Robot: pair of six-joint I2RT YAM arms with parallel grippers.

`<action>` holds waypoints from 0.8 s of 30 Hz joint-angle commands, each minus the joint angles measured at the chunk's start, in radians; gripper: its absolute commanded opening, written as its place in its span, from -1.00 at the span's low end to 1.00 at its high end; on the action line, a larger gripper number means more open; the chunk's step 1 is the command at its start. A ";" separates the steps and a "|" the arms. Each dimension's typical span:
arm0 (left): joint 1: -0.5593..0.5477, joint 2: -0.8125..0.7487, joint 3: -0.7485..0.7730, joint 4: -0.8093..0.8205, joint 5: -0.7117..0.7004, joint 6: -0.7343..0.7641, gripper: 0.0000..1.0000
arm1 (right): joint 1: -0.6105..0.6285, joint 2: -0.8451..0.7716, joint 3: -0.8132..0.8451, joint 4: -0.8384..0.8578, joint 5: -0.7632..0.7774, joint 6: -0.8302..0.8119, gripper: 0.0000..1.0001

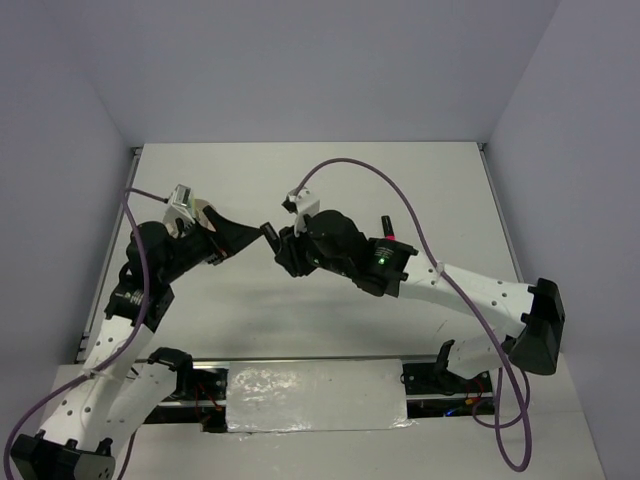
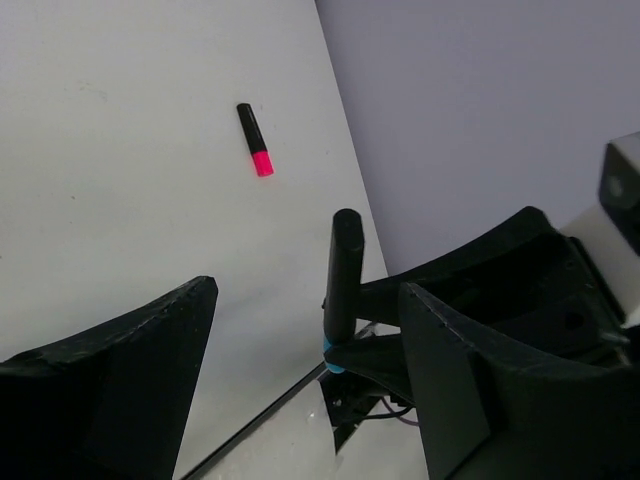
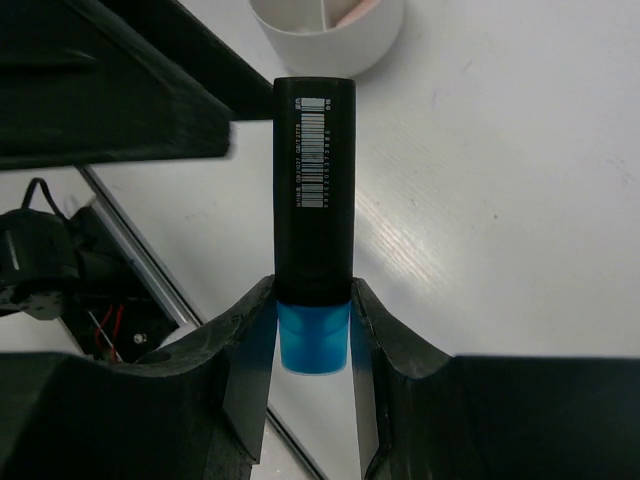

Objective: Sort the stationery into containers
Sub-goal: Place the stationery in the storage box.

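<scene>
Right fingers (image 3: 240, 340) clamped on blue highlighter (image 3: 313, 190), held above mid-tabletop. Left fingers (image 2: 150, 350) spread wide either side of its black end, not touching. Step looks like a handover. Next: left closes squarely before right releases, then carries to tub (image 3: 300, 40).

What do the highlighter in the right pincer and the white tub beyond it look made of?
The highlighter looks plastic: matte black barrel with a printed barcode, glossier blue end. The tub is probably plastic too: smooth, opaque white wall, faint sheen.
</scene>
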 commanded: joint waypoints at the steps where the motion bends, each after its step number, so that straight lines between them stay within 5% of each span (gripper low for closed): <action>1: -0.028 0.019 0.022 0.068 0.006 -0.012 0.69 | 0.044 0.017 0.091 -0.019 0.053 -0.004 -0.80; 9: -0.060 0.054 0.059 0.071 0.003 0.006 0.12 | 0.087 0.120 0.210 -0.093 0.066 -0.052 -0.77; 14: -0.066 0.067 0.088 0.016 -0.007 0.041 -0.87 | 0.088 0.151 0.227 -0.124 0.094 -0.084 -0.77; 17: -0.068 0.077 0.114 -0.039 -0.029 0.107 -1.00 | 0.087 0.149 0.218 -0.125 0.114 -0.086 -0.33; 18: -0.068 0.081 0.133 -0.077 -0.097 0.142 -1.00 | 0.087 0.142 0.204 -0.113 0.126 -0.083 0.22; 20: -0.068 0.094 0.206 -0.182 -0.246 0.272 -1.00 | 0.081 0.090 0.152 -0.093 0.145 -0.066 0.95; 24: -0.066 0.145 0.284 -0.378 -0.849 0.373 -1.00 | 0.047 -0.038 0.041 -0.081 0.234 -0.020 1.00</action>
